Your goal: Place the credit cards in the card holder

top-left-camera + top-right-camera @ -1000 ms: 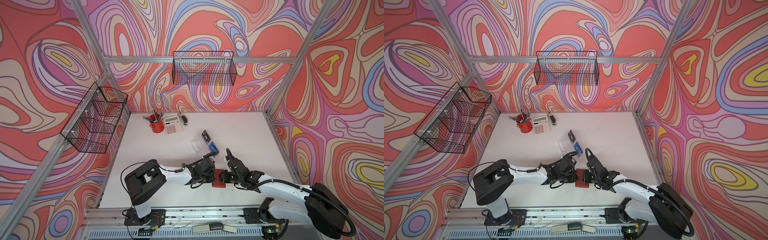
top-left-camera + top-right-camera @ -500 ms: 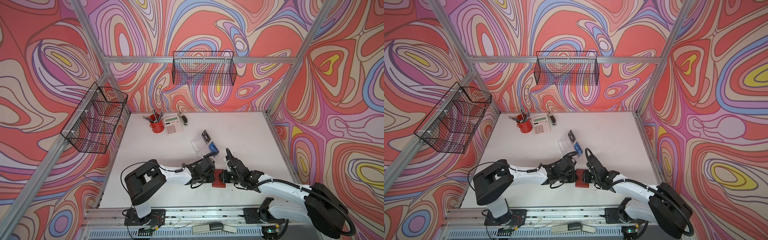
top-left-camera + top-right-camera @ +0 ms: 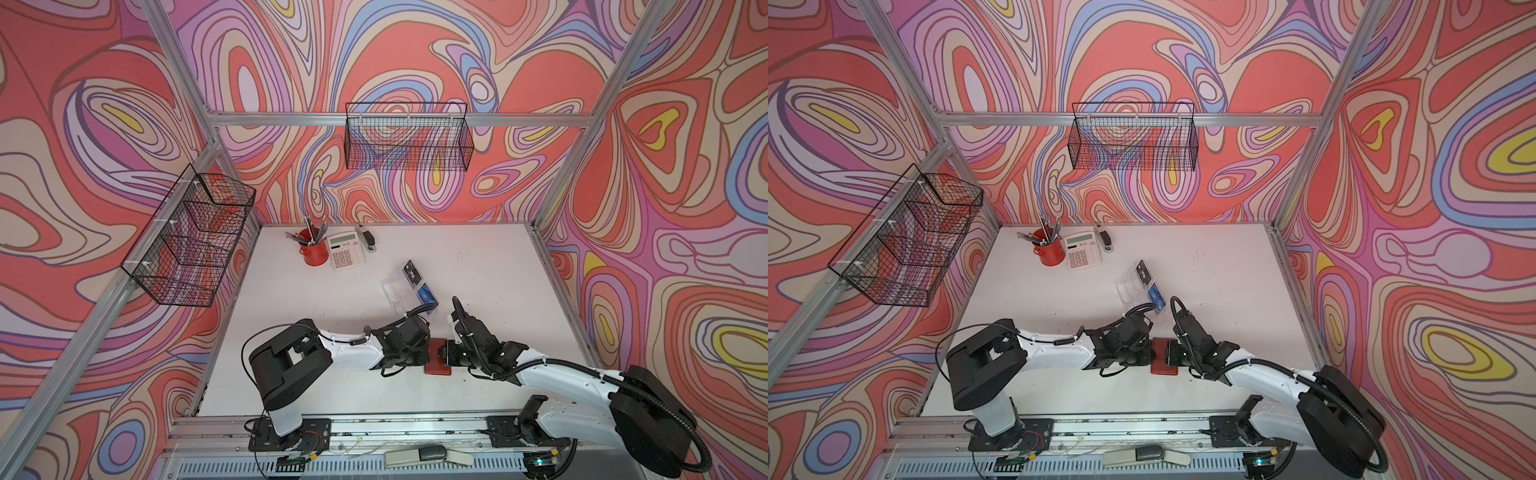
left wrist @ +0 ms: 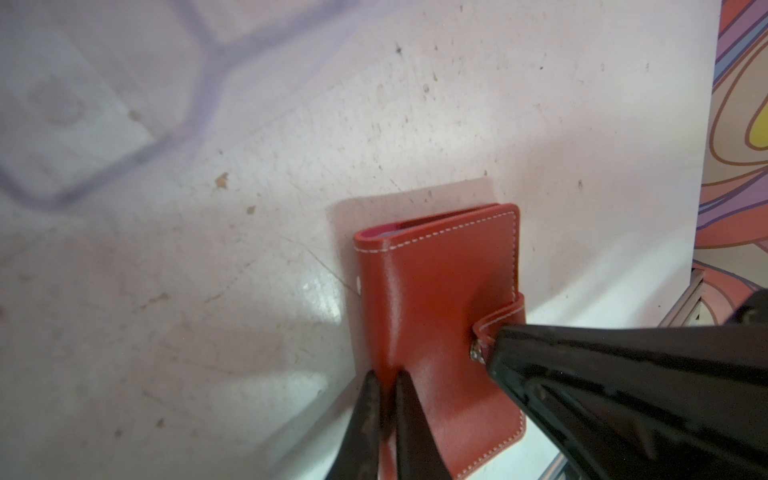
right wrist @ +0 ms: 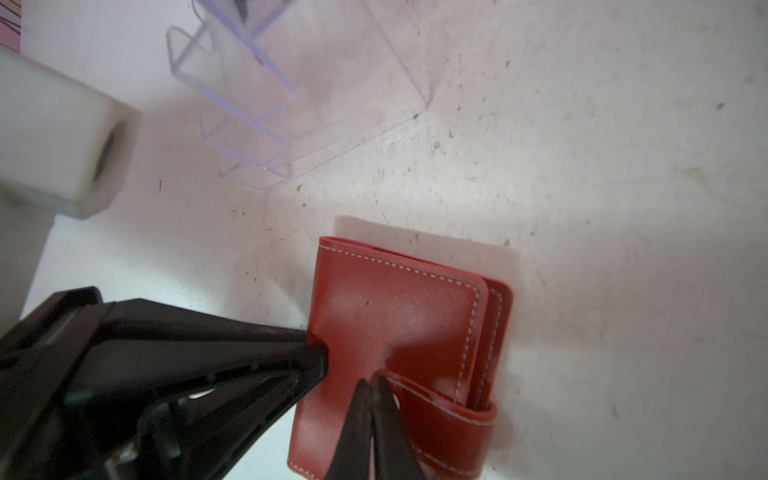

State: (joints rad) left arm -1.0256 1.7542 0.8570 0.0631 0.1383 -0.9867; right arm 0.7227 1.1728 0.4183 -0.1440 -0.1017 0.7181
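Holding unchanged from a second ago, the closed left gripper point(image 4: 386, 399) pins the spine of the shut card holder point(image 3: 437, 361) near the worktop's point(image 3: 332, 374) front edge while the right gripper point(image 5: 372, 386) pinches its snap tab point(image 5: 440, 411), the credit cards point(image 3: 427, 296) still unloaded.

Pen cup point(image 3: 314, 253), calculator point(image 3: 347, 250) and stapler point(image 3: 366, 240) sit side by side; clear acrylic stand point(image 3: 395, 291) mid-table.

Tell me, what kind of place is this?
Probably a robot test booth staged like an office desk: left arm and right arm mounted at a white table, a calculator and pen cup on it, swirly walls.
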